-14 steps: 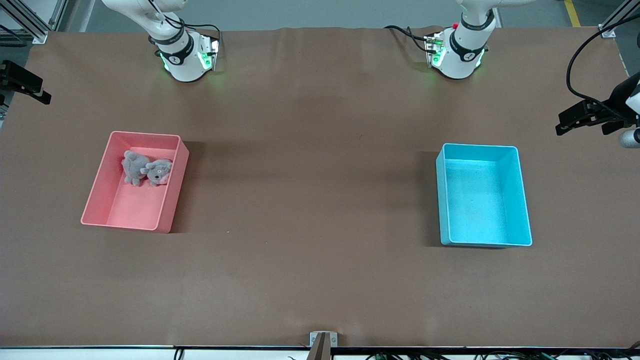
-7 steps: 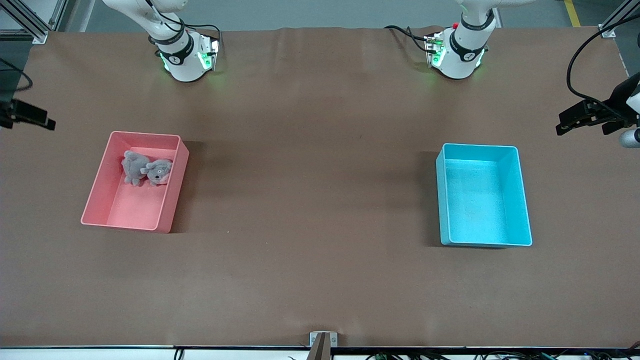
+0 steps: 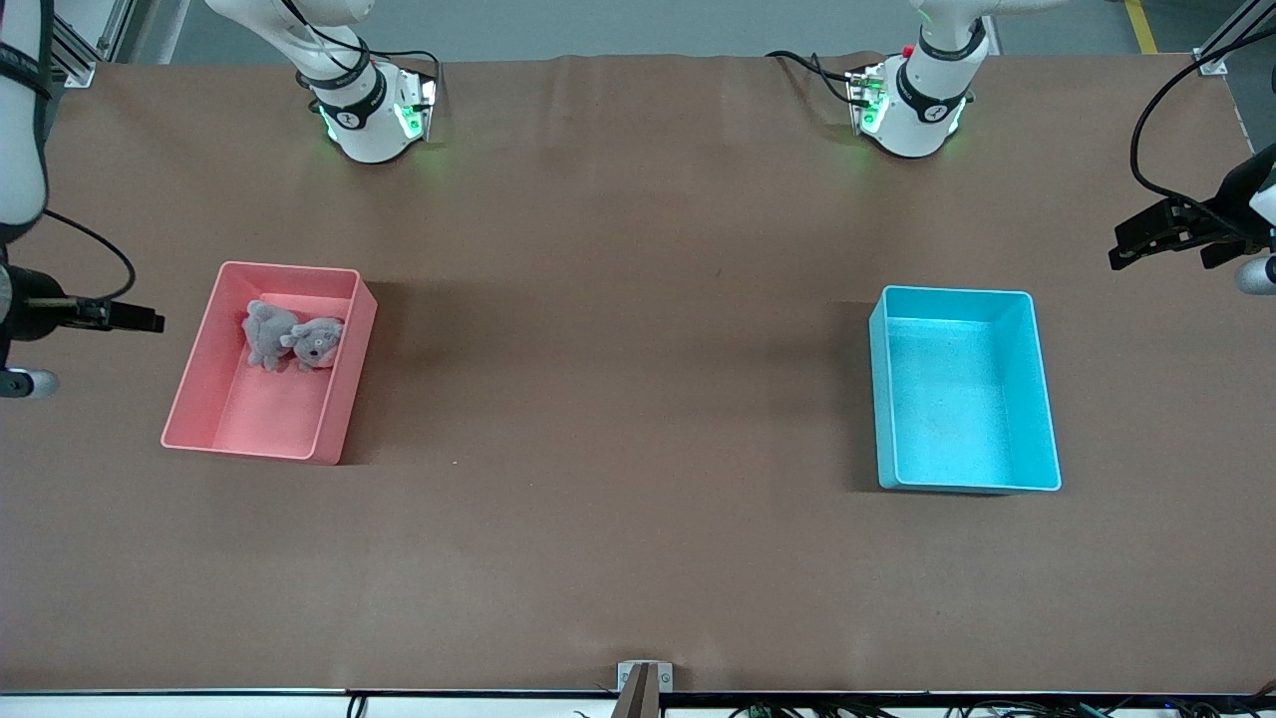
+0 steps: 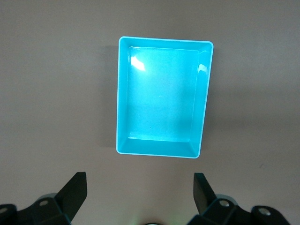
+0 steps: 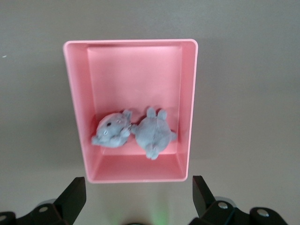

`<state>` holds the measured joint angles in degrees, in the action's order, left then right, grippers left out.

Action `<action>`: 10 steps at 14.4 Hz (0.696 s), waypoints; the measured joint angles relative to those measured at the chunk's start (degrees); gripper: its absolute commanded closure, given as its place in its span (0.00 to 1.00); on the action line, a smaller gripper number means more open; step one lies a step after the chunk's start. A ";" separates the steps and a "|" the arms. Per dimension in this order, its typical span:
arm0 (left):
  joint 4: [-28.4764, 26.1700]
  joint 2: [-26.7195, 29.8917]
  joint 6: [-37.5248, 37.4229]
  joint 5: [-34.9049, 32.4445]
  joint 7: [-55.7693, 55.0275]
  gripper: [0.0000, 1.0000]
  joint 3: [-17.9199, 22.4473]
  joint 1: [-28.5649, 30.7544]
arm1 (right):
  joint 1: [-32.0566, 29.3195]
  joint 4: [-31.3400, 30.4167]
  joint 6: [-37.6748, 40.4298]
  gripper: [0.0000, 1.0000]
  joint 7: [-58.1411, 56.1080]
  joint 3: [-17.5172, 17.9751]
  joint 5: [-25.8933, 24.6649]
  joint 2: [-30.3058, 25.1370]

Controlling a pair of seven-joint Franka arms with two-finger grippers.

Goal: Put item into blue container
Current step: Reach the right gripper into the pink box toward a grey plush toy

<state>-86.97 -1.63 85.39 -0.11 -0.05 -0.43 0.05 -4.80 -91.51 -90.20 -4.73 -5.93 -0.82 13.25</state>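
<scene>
Two bins on brown bench (image 3: 618, 299): cyan blue container (image 3: 1037, 379), upright walls, flat bare bottom, toward left arm's end; pink bin (image 3: 189, 399) with two grey plush toys (image 3: 292, 337) toward right arm's end. No readable writing. Left claw (image 4: 139, 190) released over bench edge; right claw (image 5: 138, 190) likewise, spread wide, plush face clearer from its wrist.

A robotics lab bench, as I see it from my station.

I have two white robot arm bases (image 3: 369, 110) bolted along one edge of a wide table (image 3: 638, 558) covered in plain brown sheeting, green status lights glowing on them and black cables (image 3: 812, 70) trailing off. Aluminium framing (image 3: 70, 45) stands at the corners, a grey shop floor with a yellow line (image 3: 1136, 25) lies past it, and a camera mount (image 3: 643, 688) is clamped to the table's near edge.
</scene>
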 measured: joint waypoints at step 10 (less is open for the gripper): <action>0.03 0.00 0.02 0.00 0.00 0.00 0.00 0.00 | -2.86 -29.21 -31.34 0.00 1.17 0.02 1.35 -2.49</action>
<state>-86.94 -1.63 85.41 -0.11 -0.05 -0.43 0.04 -7.66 -120.72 -121.54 -3.56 -5.91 0.53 10.76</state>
